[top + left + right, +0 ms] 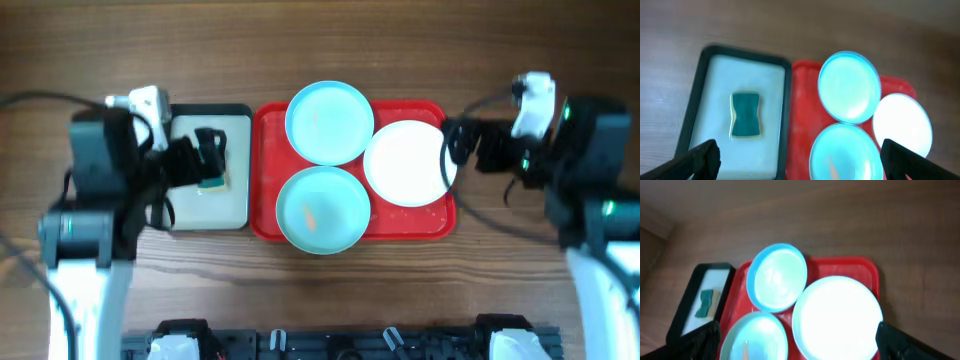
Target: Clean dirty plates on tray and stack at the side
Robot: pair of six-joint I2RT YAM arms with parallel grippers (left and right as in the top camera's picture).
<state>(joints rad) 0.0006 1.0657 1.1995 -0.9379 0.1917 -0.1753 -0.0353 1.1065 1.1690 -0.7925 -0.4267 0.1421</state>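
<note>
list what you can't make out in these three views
- Overhead: the sponge is partly hidden under the left hand.
- Left wrist: the near blue plate is cut off by the bottom edge, and the whole view is blurred.
- Right wrist: glare washes out the white plate, so any dirt on it cannot be told.

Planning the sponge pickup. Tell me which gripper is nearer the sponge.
Left. The left gripper hovers above the sponge on the cream tray. The right gripper is far across, at the white plate's outer edge.
</note>
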